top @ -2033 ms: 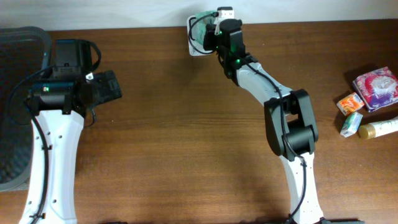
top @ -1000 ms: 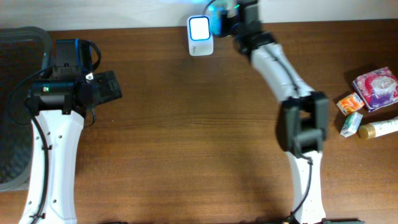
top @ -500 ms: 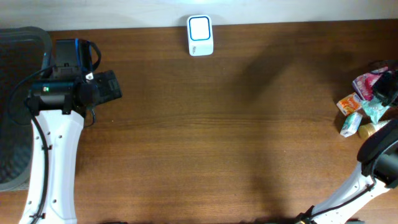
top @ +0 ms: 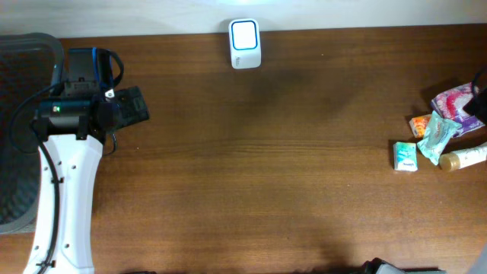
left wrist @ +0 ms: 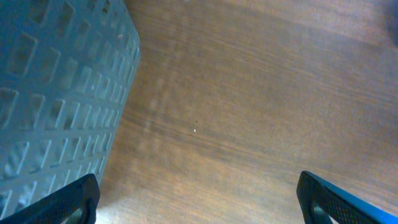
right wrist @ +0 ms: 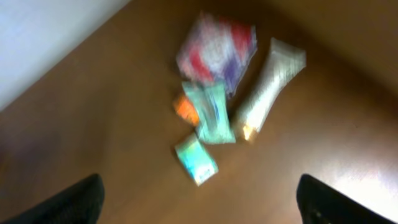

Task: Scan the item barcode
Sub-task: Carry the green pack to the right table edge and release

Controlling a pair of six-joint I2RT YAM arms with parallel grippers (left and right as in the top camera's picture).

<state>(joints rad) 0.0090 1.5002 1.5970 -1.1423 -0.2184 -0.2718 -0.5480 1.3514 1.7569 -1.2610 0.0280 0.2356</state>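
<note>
both pincers wide and empty, goods heaped at the right edge

overhead: shows barcode scanner (top: 245, 44) at the far edge of the table (top: 251, 175), window lit and facing up, ready for a label passed over it. puts left gripper (top: 131, 106) far to the left beside grey basket (top: 15, 91), well out of the scanning lane. groups the goods at the right edge, well apart from the scanner: pink packet (top: 456, 100), orange packet (top: 420, 125), teal packet (top: 437, 137) touching it, small green box (top: 405, 155) just beside, cream tube (top: 464, 158) nearest the rim.

left wrist: looks down on bare wood with the grey basket (left wrist: 62, 93) wall close at left. left gripper (left wrist: 196, 202) fingers spread to both lower corners, nothing between them, parked and idle.

right wrist: hangs above the heap with right gripper (right wrist: 202, 202) set wide, nothing held. heavily blurred, so no label readable. probably the teal packet (right wrist: 211, 112) as the task's item, lying topmost and tilted among the goods, near the cream tube (right wrist: 267, 87). no barcode visible on any face. nothing over the scanner now, so judged between items, with the right arm drawing back from the heap likely next.
</note>
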